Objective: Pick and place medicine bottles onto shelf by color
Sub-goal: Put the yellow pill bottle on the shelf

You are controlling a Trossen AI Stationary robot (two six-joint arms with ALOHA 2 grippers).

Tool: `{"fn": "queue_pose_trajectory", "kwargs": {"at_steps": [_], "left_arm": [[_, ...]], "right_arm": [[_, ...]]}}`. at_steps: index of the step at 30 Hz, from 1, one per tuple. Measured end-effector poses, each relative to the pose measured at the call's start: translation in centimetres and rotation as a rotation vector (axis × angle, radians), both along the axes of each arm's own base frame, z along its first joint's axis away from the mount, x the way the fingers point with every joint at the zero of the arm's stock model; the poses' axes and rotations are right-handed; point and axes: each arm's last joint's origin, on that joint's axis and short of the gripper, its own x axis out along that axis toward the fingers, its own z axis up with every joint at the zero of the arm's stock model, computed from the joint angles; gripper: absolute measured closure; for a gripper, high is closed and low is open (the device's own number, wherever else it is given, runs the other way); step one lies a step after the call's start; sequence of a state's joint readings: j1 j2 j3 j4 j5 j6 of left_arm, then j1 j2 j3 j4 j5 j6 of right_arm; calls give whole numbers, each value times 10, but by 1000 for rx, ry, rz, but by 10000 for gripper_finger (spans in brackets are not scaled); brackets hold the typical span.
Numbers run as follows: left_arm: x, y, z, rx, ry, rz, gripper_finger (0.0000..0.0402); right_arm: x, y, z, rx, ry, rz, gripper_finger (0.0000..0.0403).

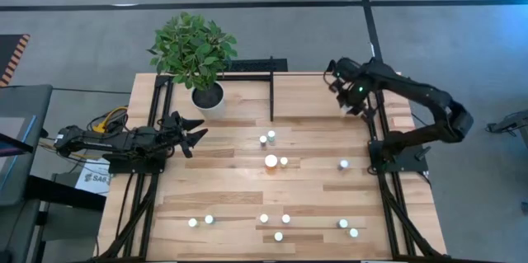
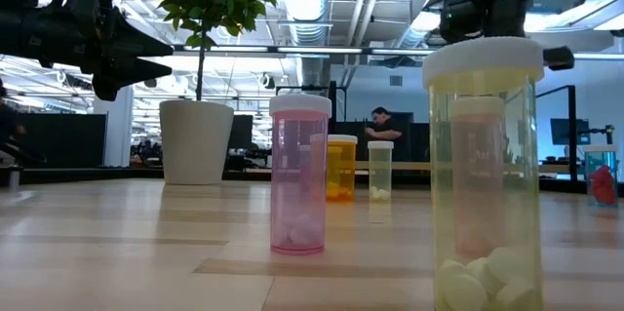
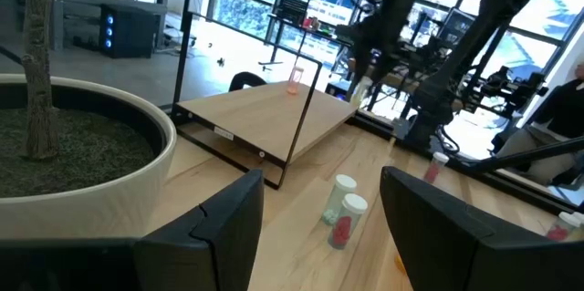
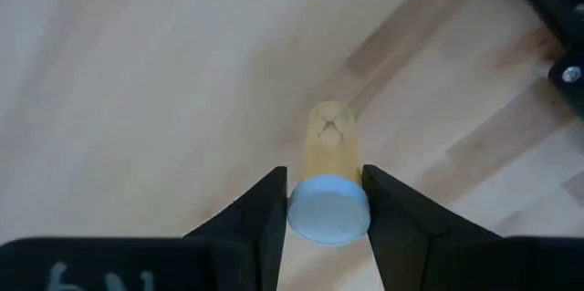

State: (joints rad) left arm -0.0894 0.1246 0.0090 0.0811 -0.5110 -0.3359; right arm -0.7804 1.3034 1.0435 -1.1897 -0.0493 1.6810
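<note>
My right gripper (image 1: 345, 105) hangs at the far right of the table by the right end of the shelf (image 3: 255, 109), shut on a yellowish medicine bottle (image 4: 328, 145) with a white cap. A pink bottle (image 3: 294, 79) stands on the shelf board. Several white-capped bottles stand upright on the tabletop, among them a larger orange one (image 1: 271, 162), a pair (image 1: 267, 138) and a front row (image 1: 279, 236). My left gripper (image 1: 194, 135) waits open at the left edge, pointing level toward the middle. My right gripper pinches the bottle's white cap (image 4: 328, 213) by its sides between the two fingers. The fingers come from above, pointing down. The bottle hangs upright below them, its body clear of the wood beneath.
A white pot with a green plant (image 1: 208, 96) stands at the far left beside the shelf. Thin black bars (image 1: 272, 98) rise around the shelf board. In the low view, pink (image 2: 299, 174), orange (image 2: 341, 168) and greenish (image 2: 380, 170) bottles stand mid-table.
</note>
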Motion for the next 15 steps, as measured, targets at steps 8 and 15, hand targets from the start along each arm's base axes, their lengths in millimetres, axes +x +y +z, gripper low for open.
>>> {"fn": "queue_pose_trajectory", "kwargs": {"at_steps": [8, 15], "left_arm": [[0, 0, 0, 0, 0, 0, 194], [0, 0, 0, 0, 0, 0, 194]], "right_arm": [[-9, -32, -11, -16, -31, -252, 248], [-16, -53, -23, -9, -25, -354, 246]]}}
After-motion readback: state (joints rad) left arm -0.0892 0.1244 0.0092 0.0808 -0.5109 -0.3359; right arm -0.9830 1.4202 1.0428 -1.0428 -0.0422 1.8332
